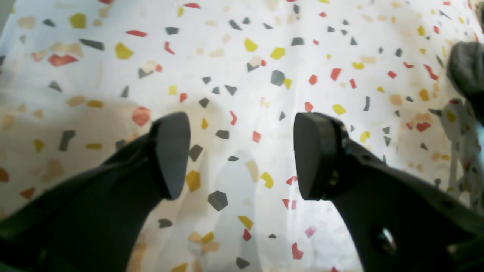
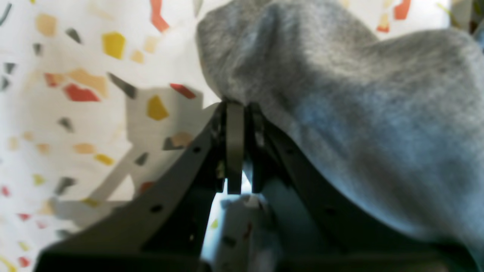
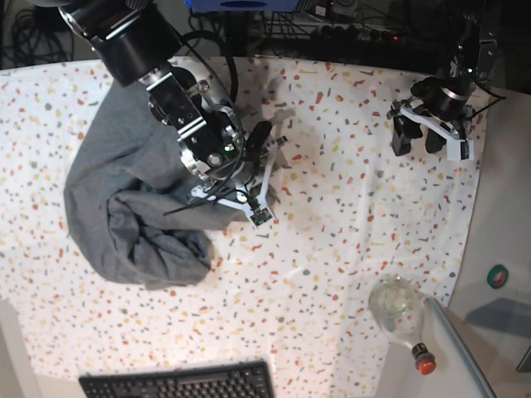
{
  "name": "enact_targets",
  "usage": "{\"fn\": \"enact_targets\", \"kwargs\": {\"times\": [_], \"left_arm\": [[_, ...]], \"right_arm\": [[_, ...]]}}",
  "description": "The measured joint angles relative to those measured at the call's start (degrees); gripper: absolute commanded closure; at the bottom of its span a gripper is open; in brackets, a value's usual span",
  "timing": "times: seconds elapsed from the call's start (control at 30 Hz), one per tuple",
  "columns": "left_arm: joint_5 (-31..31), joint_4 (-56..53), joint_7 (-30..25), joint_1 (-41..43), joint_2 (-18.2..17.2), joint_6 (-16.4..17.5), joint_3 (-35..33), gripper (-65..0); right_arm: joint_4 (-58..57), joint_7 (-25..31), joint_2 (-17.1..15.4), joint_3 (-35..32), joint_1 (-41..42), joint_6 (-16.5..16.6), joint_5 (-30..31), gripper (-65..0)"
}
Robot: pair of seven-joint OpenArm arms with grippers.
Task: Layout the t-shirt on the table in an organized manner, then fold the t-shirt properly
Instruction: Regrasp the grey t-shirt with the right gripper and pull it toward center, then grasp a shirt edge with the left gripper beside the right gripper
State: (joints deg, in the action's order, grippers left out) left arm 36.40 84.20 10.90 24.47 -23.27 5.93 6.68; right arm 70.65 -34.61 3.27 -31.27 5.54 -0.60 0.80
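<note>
Pinching t-shirt point(image 2: 340, 113), right wrist view.

Crumpled heather-grey t-shirt point(image 3: 133, 207) lies bunched on the flecked white table point(image 3: 348, 240).

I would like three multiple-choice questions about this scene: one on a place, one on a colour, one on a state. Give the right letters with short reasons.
1. Where on the table does the t-shirt lie in the base view?
A. left part
B. right edge
C. on the keyboard

2. What colour is the t-shirt?
A. red
B. grey
C. yellow

3. How does the left gripper stand?
A. shut on cloth
B. open, nothing between
C. holding a bottle

Answers:
1 A, it is bunched under the right arm there.
2 B, heather grey in both views.
3 B, only speckled table shows between its fingers.
</note>
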Motion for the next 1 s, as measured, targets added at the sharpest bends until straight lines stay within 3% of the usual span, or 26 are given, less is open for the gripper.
{"fn": "enact_targets", "kwargs": {"times": [0.13, 0.23, 0.33, 0.4, 0.5, 0.6, 0.73, 0.87, 0.9, 1.0], "left_arm": [[0.0, 0.0, 0.2, -0.3, 0.0, 0.1, 0.0, -41.0], [-0.1, 0.0, 0.3, -0.3, -0.1, 0.0, 0.0, -41.0], [-0.1, 0.0, 0.2, -0.4, 0.1, 0.1, 0.0, -41.0], [0.0, 0.0, 0.1, -0.3, 0.0, 0.1, 0.0, -41.0], [-0.1, 0.0, 0.2, -0.4, -0.1, -0.1, 0.0, -41.0], [-0.1, 0.0, 0.2, -0.5, 0.1, 0.1, -0.2, -41.0], [-0.1, 0.0, 0.3, -0.5, 0.2, 0.1, -0.4, -41.0], [-0.1, 0.0, 0.2, -1.6, 0.2, -0.1, -2.0, -41.0], [-0.1, 0.0, 0.3, -2.4, 0.0, -0.1, -3.5, -41.0], [0.2, -0.4, 0.6, -6.0, 0.4, 0.1, -9.1, -41.6]], "right_arm": [[17.1, -2.6, -0.5, -0.2, -5.3, 1.0, 0.9, 0.0], [28.1, -8.4, -1.9, 0.1, -5.3, 0.3, 0.1, 0.0], [34.0, -8.7, -2.4, 4.2, -4.9, 0.6, 3.4, 0.0], [30.2, -9.5, -2.4, 8.5, -2.3, 1.5, 8.4, 0.0], [17.5, -8.7, -2.6, 14.3, 2.4, 0.7, 10.9, 0.0], [8.1, -6.6, -4.5, 14.9, 4.2, 0.3, 11.6, 0.0], [1.5, -3.3, -3.2, 14.8, 4.4, 0.7, 12.9, 0.0], [2.1, -6.6, -3.7, 14.9, 4.9, 0.5, 12.6, 0.0], [3.8, -7.6, -3.9, 15.1, 4.4, 0.5, 12.4, -2.6], [14.3, -7.6, -4.3, 15.1, 0.5, 0.3, 12.4, -29.0]]}}
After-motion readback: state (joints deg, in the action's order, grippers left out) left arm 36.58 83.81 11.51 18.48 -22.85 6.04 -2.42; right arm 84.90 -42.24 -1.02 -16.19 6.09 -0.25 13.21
